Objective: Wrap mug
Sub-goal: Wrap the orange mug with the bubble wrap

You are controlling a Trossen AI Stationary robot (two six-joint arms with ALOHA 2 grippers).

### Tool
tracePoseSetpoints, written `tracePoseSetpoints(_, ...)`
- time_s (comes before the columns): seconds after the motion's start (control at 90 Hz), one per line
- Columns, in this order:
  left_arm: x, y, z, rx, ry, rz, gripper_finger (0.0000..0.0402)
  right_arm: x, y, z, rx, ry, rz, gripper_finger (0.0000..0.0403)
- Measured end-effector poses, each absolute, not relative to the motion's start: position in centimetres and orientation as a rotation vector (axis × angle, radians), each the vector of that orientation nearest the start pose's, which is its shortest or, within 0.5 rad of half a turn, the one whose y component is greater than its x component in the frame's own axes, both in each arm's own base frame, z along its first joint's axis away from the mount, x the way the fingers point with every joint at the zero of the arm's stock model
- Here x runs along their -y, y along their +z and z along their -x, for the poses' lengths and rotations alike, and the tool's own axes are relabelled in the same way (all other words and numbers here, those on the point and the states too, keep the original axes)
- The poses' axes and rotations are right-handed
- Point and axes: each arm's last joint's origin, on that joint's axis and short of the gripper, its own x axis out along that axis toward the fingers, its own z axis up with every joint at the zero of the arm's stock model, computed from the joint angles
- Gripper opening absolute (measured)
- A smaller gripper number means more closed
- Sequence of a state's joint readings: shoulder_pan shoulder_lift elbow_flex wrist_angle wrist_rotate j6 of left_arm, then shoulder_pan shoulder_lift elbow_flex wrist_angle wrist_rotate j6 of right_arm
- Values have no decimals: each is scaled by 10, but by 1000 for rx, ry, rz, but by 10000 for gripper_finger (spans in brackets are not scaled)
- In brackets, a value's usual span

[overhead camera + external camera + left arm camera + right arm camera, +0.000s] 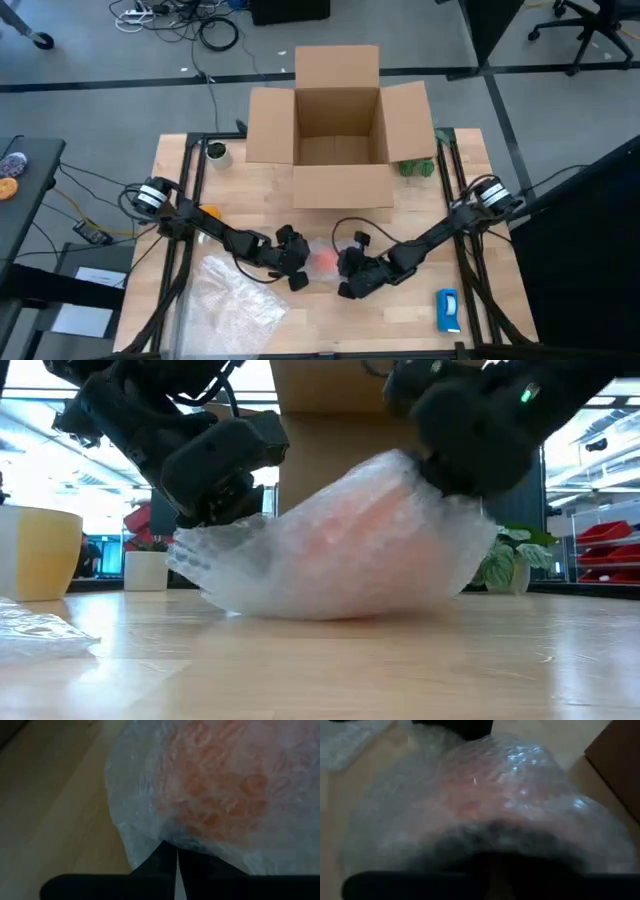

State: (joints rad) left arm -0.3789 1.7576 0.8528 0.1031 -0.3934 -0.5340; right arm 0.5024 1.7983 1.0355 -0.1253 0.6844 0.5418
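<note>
The mug [324, 259] is seen as an orange mass inside a sheet of bubble wrap [340, 550], resting on the wooden surface [400, 320] between the two end effectors. The left end effector [293, 262] is placed just beside the bundle on one side, and the right end effector [353, 274] just beside it on the other.

In the left wrist view, the left end effector's fingers [160, 865] are drawn together, and a fold of the film is pinched between their tips. The right end effector is pressed against the top of the bundle in the low view; whether its fingers are apart or together cannot be told, since only a dark blur is shown in its own wrist view.

The step in hand is judged to be the closing of the wrap around the mug: the mug is already covered, yet loose film is held up off the surface at the left end effector's fingertips. The next move is judged to call for that slack to be carried over the bundle while the bundle is held steady from the opposite side, so that it is not rolled or dragged.

Beyond both end effectors an open cardboard box [338, 120] is seen, and a spare sheet of wrap [240, 300] lies near the left arm.
</note>
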Motion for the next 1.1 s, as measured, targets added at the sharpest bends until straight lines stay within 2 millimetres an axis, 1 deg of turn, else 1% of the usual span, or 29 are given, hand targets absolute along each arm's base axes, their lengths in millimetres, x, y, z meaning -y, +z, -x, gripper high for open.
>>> tracePoseSetpoints(0.144, 110, 138, -314, -731, 209, 203, 0, -155, 180, -305, -740, -299, -80, 99)
tracePoseSetpoints(0.333, 109, 138, -313, -737, 211, 201, 0, -159, 198, -285, -872, -145, -174, 137)
tracePoseSetpoints(0.444, 109, 138, -313, -734, 216, 210, 0, -160, 207, -275, -914, -100, -175, 148)
tracePoseSetpoints(0.567, 110, 139, -315, -706, 218, 231, 0, -159, 215, -268, -922, -69, -120, 149)
tracePoseSetpoints(0.678, 115, 143, -317, -662, 189, 235, 0, -151, 220, -269, -904, -78, -93, 147)
tracePoseSetpoints(0.733, 119, 150, -319, -647, 167, 219, 0, -144, 223, -272, -899, -86, -100, 148)
tracePoseSetpoints(0.844, 127, 174, -330, -561, 128, 172, 0, -134, 226, -275, -913, -71, -123, 147)
tracePoseSetpoints(0.933, 130, 192, -340, -455, 135, 123, 0, -127, 225, -276, -950, -69, -130, 145)
tracePoseSetpoints(1.011, 128, 195, -347, -385, 164, 95, 0, -121, 222, -276, -981, -97, -130, 146)
tracePoseSetpoints(1.1, 128, 188, -356, -331, 172, 115, 0, -117, 220, -277, -1001, -117, -128, 150)
